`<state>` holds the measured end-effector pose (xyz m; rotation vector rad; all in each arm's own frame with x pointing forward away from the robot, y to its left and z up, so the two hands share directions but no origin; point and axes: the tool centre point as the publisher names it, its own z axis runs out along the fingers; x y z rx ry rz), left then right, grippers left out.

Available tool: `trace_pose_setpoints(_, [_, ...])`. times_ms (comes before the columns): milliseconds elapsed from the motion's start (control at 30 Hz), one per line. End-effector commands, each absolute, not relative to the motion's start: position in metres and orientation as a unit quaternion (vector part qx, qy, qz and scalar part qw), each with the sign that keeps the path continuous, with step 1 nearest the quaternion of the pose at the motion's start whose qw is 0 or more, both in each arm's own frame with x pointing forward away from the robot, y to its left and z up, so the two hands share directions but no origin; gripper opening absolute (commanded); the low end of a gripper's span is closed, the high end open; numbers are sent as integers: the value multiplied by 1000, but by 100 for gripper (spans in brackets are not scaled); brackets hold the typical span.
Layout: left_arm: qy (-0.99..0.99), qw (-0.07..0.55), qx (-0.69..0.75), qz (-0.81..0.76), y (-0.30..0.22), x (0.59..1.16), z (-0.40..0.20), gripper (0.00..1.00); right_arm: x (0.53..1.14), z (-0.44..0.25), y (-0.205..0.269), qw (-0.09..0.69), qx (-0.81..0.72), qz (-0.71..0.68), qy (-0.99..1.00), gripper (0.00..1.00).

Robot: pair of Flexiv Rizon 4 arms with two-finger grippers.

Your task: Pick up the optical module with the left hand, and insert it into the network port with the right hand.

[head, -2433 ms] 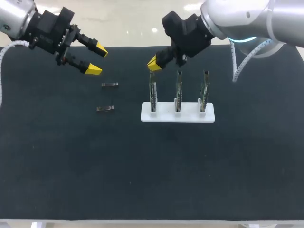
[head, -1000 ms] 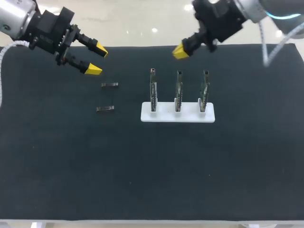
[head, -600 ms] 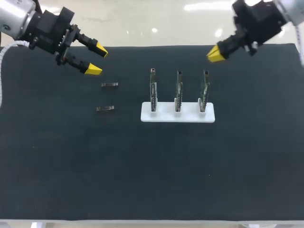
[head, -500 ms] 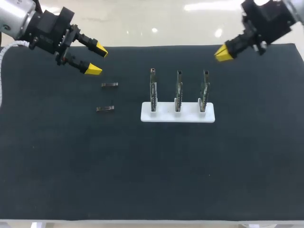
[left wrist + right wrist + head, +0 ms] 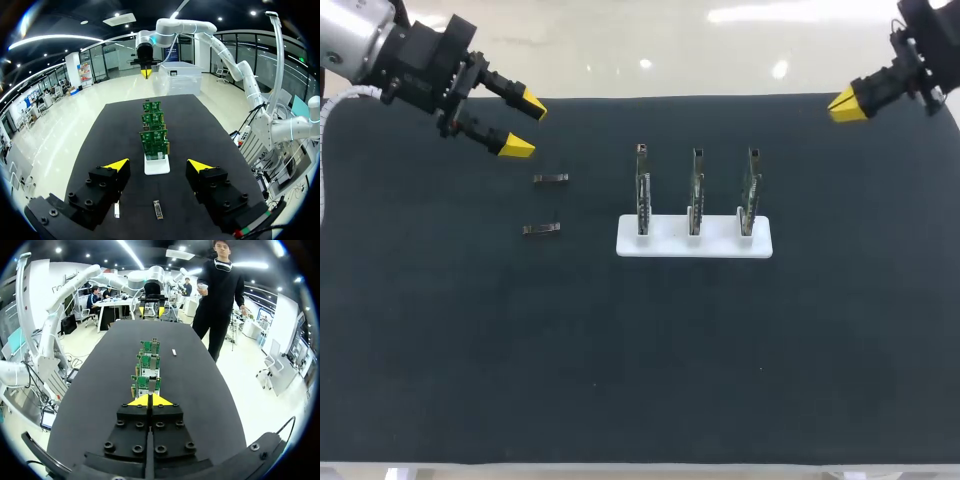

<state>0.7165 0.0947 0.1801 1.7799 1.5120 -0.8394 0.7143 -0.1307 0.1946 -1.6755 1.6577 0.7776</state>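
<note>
Two small grey optical modules (image 5: 551,178) (image 5: 541,229) lie flat on the black mat, left of a white stand (image 5: 693,240). The stand holds three upright green boards (image 5: 642,190) (image 5: 695,190) (image 5: 750,190) with the network ports. My left gripper (image 5: 525,127) hovers open over the back left of the mat, just behind the modules (image 5: 116,210) (image 5: 158,209), with nothing between its fingers. My right gripper (image 5: 845,104) is shut and empty at the far right back edge, well clear of the boards (image 5: 145,382). One module (image 5: 173,352) shows beyond them.
The black mat (image 5: 640,360) covers the whole table. The white stand (image 5: 156,165) sits near the middle, with the boards (image 5: 153,145) in a row across it. Broad bare mat lies in front of the stand and at both sides.
My right gripper, shut, has swung from above the left board out to the far right back edge of the mat. The left arm and both modules have not moved.
</note>
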Motion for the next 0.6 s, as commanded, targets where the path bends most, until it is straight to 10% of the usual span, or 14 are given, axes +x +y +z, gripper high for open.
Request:
trace_pose_setpoints(33, [577,322,679,-319,94,717,181,100,717,194,-134,324,-636,306,630,0])
trace_pose_setpoints(100, [577,322,679,-319,94,717,181,100,717,194,-134,324,-636,306,630,100])
trace_pose_setpoints(600, [577,322,679,-319,94,717,181,100,717,194,-134,324,-636,306,630,100])
